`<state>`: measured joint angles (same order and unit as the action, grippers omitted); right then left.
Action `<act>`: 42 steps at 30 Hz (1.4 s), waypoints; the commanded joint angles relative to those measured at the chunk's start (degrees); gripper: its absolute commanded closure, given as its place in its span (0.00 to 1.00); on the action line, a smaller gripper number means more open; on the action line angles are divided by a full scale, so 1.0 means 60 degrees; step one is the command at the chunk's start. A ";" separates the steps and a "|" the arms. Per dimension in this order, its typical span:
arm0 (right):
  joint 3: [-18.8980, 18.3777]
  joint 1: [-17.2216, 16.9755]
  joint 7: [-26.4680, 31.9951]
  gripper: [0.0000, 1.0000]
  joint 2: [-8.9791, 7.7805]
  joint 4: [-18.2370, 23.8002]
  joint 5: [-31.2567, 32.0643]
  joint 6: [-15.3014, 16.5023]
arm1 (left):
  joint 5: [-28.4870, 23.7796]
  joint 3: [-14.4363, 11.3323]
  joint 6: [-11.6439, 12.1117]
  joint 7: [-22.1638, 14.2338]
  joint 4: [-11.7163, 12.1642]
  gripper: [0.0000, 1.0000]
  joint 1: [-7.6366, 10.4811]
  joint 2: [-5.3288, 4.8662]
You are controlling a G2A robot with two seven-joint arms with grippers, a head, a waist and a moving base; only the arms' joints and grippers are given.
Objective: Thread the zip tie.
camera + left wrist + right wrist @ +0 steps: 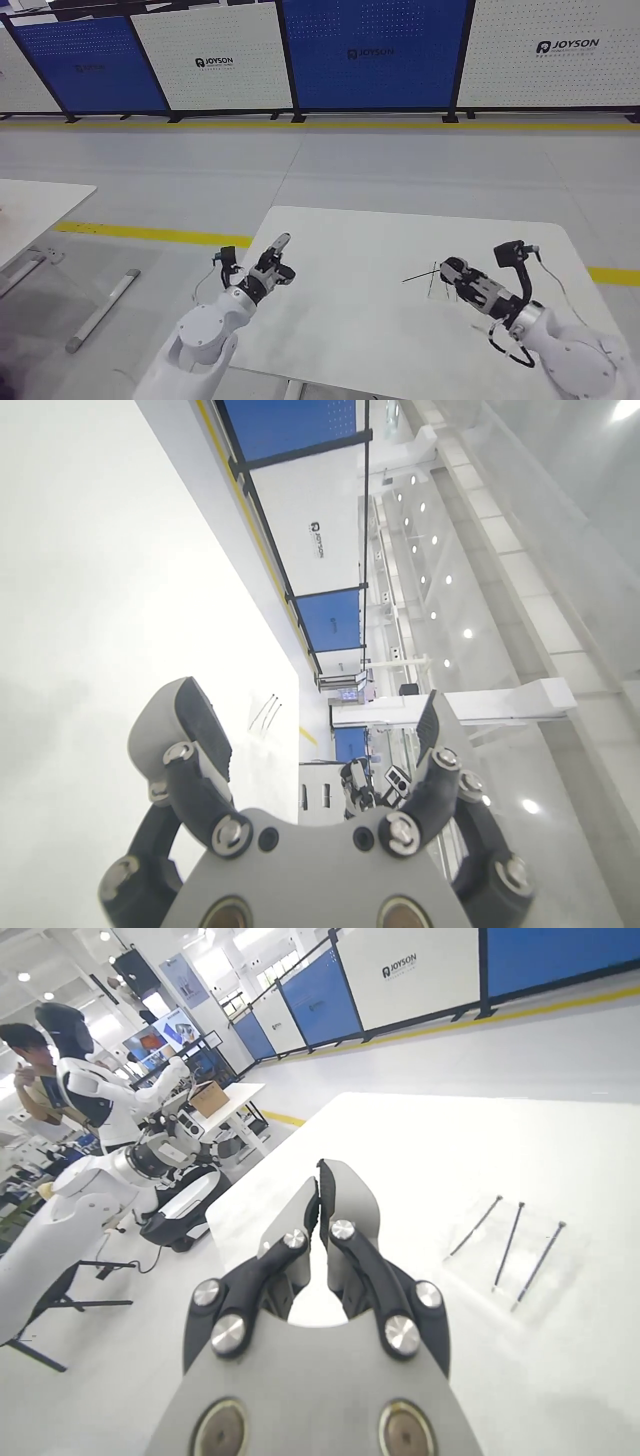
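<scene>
Right of the tabletop's [370, 330] middle, three black zip ties [507, 1245] lay side by side, slightly fanned and not touching, each with a small head at one end. A fourth had been lifted, but threading looked not yet begun.

They looked very light, thin and smooth. A strap like that would probably bend at a touch yet spring back, and it could slide along the tabletop rather than rise when pinched. Lying flat, each offered little to catch. The head, being the thickest part, seemed the surest place to take hold. The second hold would best sit close behind the tail's tip, since a short free end stays stiff enough to aim at the head's slot. A hold farther back would likely let the tip droop or whip.

The right jaws were pressed together well above the tabletop, with the fourth tie between them. The left jaws stood wide and empty near the tabletop's left edge, well apart from the ties.
</scene>
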<state>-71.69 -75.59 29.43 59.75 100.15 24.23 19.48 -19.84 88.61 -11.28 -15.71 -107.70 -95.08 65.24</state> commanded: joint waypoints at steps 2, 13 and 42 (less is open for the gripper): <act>0.0526 0.0239 -0.0688 1.00 -0.0066 -0.0042 0.0487 0.0000 | -0.0120 -0.0077 -0.0280 -0.0499 -0.0064 0.00 0.0216 -0.0019; 0.1516 0.0880 -0.1073 1.00 -0.0247 -0.0566 0.0253 0.0000 | 0.0373 -0.0813 -0.1010 -0.0944 -0.0044 0.00 0.0926 -0.0023; 0.3036 0.1520 -0.2863 1.00 -0.0453 -0.0355 0.1468 0.0000 | 0.0354 -0.0832 -0.1010 -0.0951 -0.0036 0.00 0.0924 -0.0021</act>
<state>-53.59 -66.37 12.37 57.00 97.72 32.73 19.48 -17.60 83.73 -17.34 -21.38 -107.96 -89.52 65.11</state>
